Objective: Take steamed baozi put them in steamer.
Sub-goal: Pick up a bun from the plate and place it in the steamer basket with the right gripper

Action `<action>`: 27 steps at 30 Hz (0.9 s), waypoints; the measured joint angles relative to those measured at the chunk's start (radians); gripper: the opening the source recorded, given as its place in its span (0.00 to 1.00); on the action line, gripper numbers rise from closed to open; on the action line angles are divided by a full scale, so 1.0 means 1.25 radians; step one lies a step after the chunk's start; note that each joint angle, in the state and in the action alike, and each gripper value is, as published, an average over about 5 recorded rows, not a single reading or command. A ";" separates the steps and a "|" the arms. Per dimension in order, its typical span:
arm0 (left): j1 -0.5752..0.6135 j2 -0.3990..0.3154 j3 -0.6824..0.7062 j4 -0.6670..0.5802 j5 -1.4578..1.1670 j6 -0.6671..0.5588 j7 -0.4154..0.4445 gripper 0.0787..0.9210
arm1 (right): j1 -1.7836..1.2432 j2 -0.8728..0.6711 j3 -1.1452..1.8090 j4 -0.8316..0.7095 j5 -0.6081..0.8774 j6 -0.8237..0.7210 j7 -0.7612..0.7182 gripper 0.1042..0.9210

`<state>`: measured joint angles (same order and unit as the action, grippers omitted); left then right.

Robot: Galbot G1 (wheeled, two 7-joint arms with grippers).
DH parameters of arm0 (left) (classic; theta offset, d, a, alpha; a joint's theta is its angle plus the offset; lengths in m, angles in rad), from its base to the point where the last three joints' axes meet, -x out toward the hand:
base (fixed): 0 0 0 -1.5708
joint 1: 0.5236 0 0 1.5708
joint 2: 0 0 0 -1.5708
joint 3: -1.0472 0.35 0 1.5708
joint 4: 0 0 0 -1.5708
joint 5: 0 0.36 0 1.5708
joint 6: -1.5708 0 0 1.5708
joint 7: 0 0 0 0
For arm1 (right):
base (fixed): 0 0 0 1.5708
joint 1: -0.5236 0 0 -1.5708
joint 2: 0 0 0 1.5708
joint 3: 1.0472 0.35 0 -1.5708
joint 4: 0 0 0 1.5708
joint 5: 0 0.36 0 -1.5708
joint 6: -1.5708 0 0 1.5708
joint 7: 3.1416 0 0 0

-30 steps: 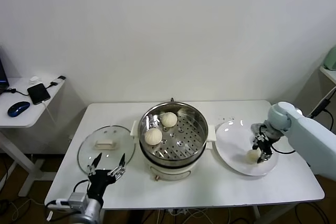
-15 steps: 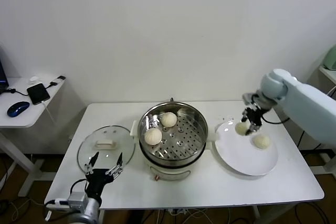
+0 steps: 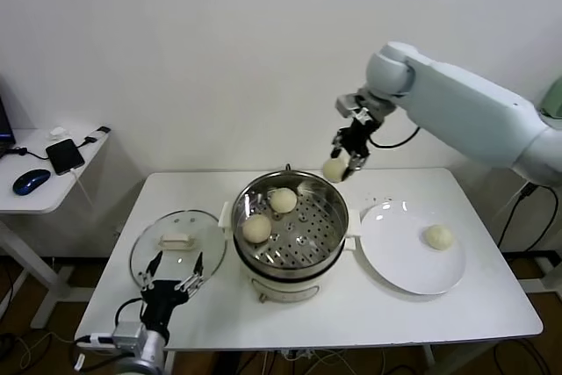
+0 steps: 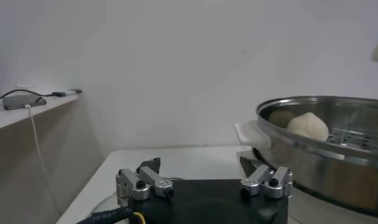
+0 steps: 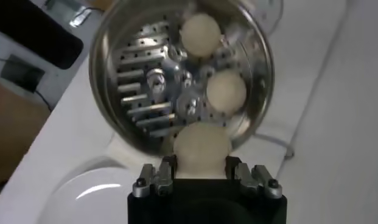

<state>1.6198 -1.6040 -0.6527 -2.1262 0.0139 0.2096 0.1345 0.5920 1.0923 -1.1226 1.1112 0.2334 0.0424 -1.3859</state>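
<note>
My right gripper (image 3: 343, 160) is shut on a cream-white baozi (image 3: 334, 169) and holds it in the air above the far right rim of the steamer (image 3: 328, 233). The right wrist view shows that baozi (image 5: 203, 150) between the fingers, over the steamer's rim (image 5: 259, 91). Two baozi lie on the perforated tray, one at the back (image 3: 282, 199) and one at the left (image 3: 256, 228). One more baozi (image 3: 438, 236) rests on the white plate (image 3: 399, 256). My left gripper (image 3: 172, 274) is open and idle at the table's front left, by the glass lid.
The round glass lid (image 3: 154, 252) lies flat left of the steamer. A side table at the far left holds a phone (image 3: 65, 155) and a mouse (image 3: 31, 182). The wall stands close behind the table.
My right gripper lifted a baozi off the plate and carried it up and left, from over the plate to above the steamer's far right rim. The left arm stayed put.
</note>
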 measured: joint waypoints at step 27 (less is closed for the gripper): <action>0.001 -0.004 -0.005 -0.004 -0.003 -0.003 -0.001 0.88 | -0.061 0.108 -0.133 0.105 -0.209 0.504 0.153 0.53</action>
<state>1.6211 -1.6087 -0.6587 -2.1313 0.0100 0.2053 0.1331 0.5160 1.2272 -1.2890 1.2427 -0.0278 0.6728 -1.1948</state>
